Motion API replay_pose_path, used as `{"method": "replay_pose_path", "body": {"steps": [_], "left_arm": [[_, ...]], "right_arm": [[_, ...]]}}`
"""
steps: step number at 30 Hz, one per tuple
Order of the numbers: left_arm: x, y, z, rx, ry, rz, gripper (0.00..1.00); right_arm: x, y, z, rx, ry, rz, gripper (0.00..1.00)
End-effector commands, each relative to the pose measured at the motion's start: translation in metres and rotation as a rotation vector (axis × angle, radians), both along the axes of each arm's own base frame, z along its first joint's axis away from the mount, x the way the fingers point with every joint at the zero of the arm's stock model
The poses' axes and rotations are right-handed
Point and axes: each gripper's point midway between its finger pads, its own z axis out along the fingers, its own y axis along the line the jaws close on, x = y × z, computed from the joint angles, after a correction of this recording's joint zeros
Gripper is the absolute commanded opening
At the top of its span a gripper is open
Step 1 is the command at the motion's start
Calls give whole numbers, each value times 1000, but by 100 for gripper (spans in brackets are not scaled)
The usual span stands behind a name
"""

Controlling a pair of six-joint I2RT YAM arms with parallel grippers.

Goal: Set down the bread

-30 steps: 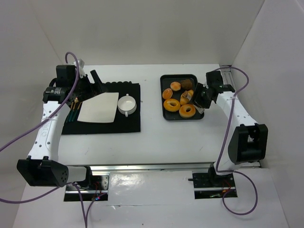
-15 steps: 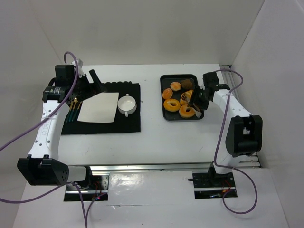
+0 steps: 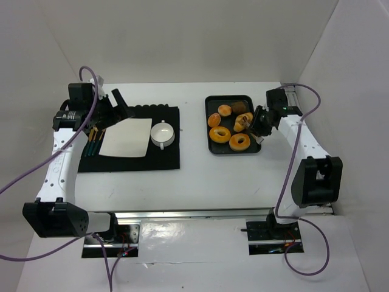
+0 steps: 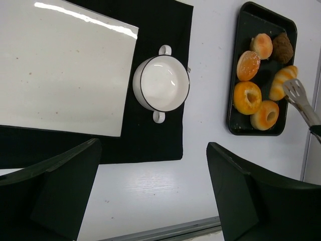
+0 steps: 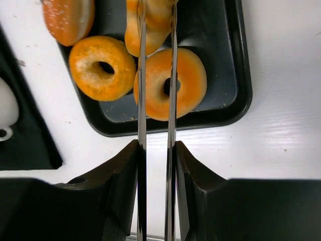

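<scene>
The right jaws are clenched on a pair of metal tongs (image 4: 297, 91), whose thin blades run straight out ahead of them. Under the blades, just ahead of the jaws, a ring doughnut (image 5: 188, 83) lies in the black tray (image 5: 225, 100). Farther ahead, at the blade tips, is the bread (image 5: 156, 27), within the tray's rim. The left jaws stand released, grasping nothing, above the bench (image 4: 150, 191).

The bread (image 4: 282, 83) is banded in golden orange and pale cream, and the doughnuts (image 5: 85, 75) are coloured orange. The tray (image 4: 235, 120) and mat (image 4: 160, 140) are seen as black, the table (image 4: 150, 196) as white. The plate (image 4: 60, 70) is white, the bowl (image 4: 160, 83) white with a dark rim, the tongs (image 5: 142, 100) silver.
</scene>
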Motion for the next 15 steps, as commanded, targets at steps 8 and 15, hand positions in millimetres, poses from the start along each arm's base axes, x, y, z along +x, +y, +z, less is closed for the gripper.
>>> {"method": "replay_pose_path", "body": {"steps": [8,15], "left_arm": [[-1,53,39,59,-81,156,100],[-17,76,57,57,-96,302,100]], "right_arm": [[-6,79,119,28,-240,189,35],[-17,263,138,126,-351,559,35]]}}
